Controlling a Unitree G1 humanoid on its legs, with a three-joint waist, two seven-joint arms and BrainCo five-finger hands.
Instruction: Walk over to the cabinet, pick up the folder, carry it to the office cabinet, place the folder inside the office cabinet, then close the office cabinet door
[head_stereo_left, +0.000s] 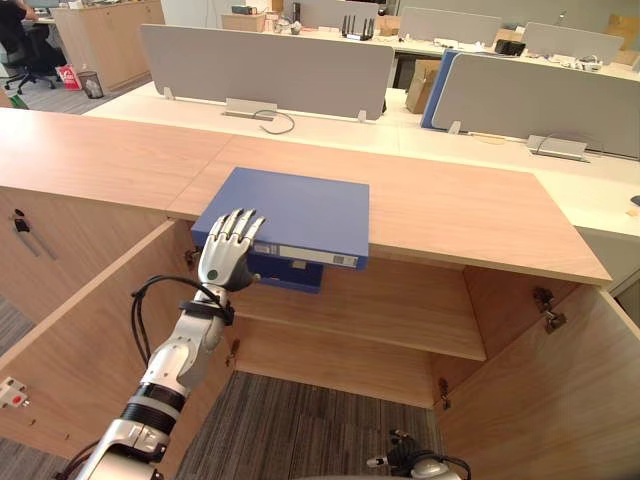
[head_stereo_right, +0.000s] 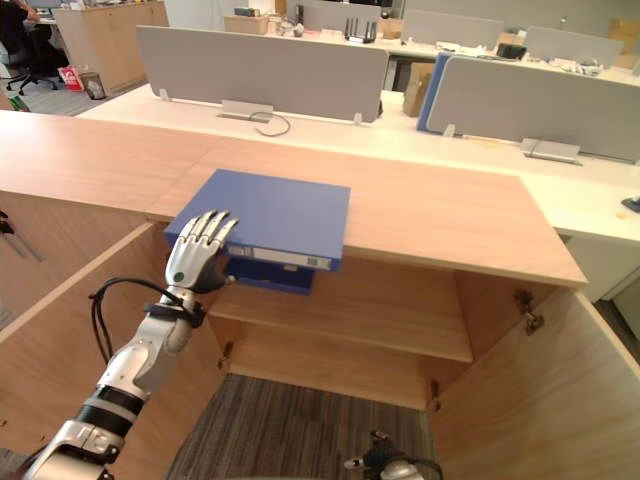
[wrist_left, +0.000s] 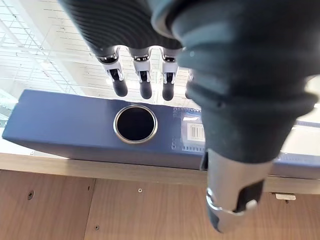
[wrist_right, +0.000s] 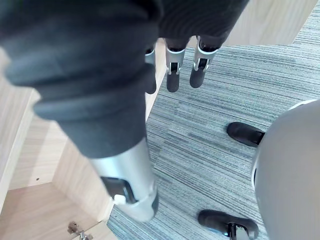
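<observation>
A: Item one, far left?

B: Cabinet door (head_stereo_left: 80, 340), wood, swung open, to the left of and below the left hand.

A: Item two?

B: Left hand (head_stereo_left: 222, 255), raised at the front edge of the tabletop (head_stereo_left: 450, 210). Open: fingers (wrist_left: 145, 87) straight in a row, thumb (wrist_left: 235, 195) held apart below them. It grips nothing.

A: Item three, the folder?

B: Folder (head_stereo_left: 300, 210), blue, lying flat on the tabletop directly ahead of the left hand. Its spine faces the hand and juts out past the tabletop's front edge. In the left wrist view the fingertips sit above the spine and the thumb below it. Whether any of them touch it cannot be told.

A: Marks on the spine?

B: One round metal-rimmed hole (wrist_left: 135, 123), under the fingertips, and one white label (wrist_left: 192, 131) beside it, towards the thumb.

A: Item four?

B: Shelf (head_stereo_left: 400, 300) inside the open cabinet, wood, with a blue item on its left part, lower than the hand and to its right.

A: Item five?

B: Second cabinet door (head_stereo_left: 540, 400), open, well to the right of the left hand.

A: Item six?

B: Right hand (wrist_right: 127, 175), hanging low over grey carpet floor (wrist_right: 200, 130). Fingers straight and relaxed, holding nothing.

A: Background?

B: Grey desk screens (head_stereo_left: 265, 65), well beyond the folder from the hand.
</observation>
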